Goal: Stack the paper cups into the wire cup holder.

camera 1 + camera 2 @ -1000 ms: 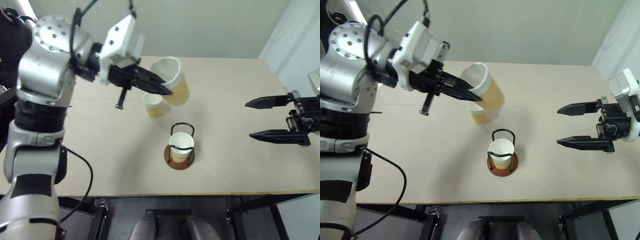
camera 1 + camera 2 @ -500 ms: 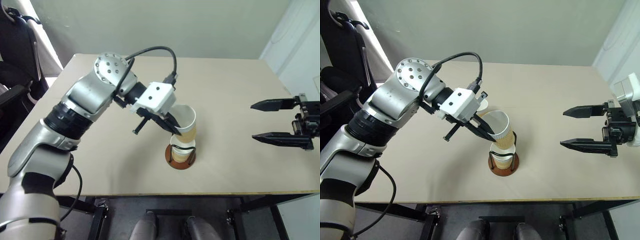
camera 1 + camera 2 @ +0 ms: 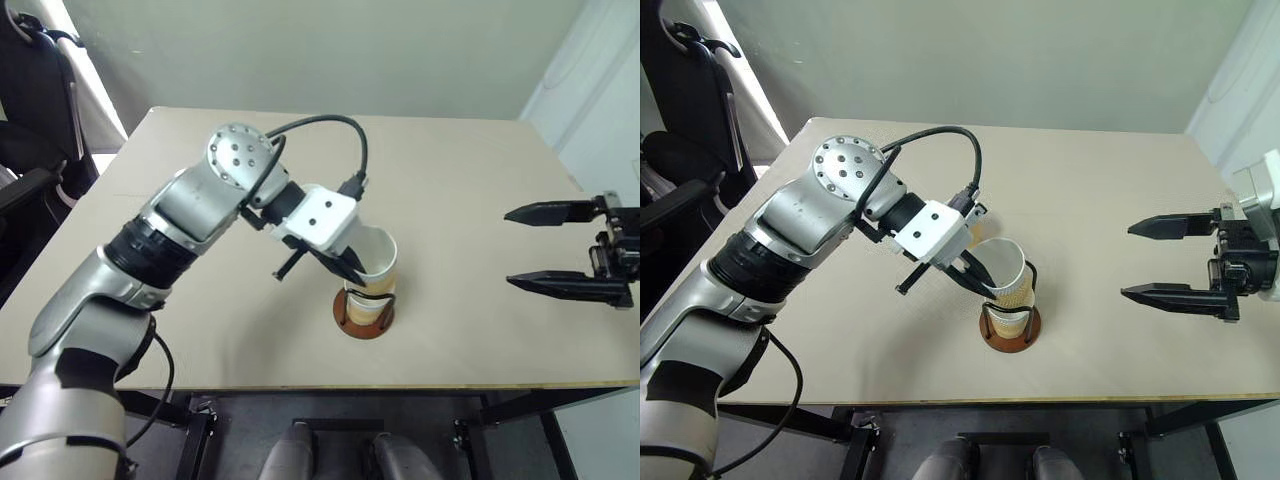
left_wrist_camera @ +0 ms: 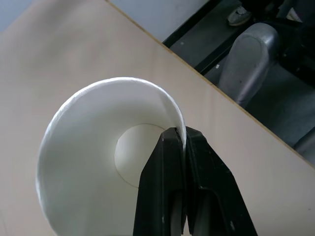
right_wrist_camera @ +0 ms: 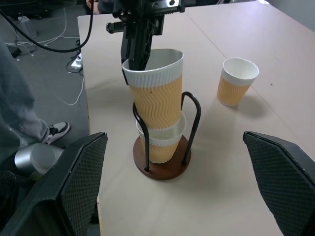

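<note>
My left gripper (image 3: 352, 275) is shut on the rim of a ribbed tan paper cup (image 5: 157, 98), one finger inside and one outside (image 4: 180, 135). The cup stands slightly tilted between the black wire loops of the wire cup holder (image 5: 167, 169). Its bottom sits in a second paper cup (image 5: 160, 145) that rests on the reddish-brown base (image 3: 362, 325). A third paper cup (image 5: 237, 81) stands upright on the table beyond the holder. My right gripper (image 3: 510, 248) hangs open and empty over the table's right side, well away from the holder.
The beige table (image 3: 480, 160) has bare room to the right of the holder and toward the front edge. A black chair (image 3: 30, 80) stands off the table's left side. A person's leg and shoe (image 5: 56, 130) and floor cables (image 5: 49, 44) lie beyond the table's edge.
My left gripper has brought the cup from the far side of the table down to the holder. The cup's bottom has sunk into the cup there. The right gripper has stayed put.
</note>
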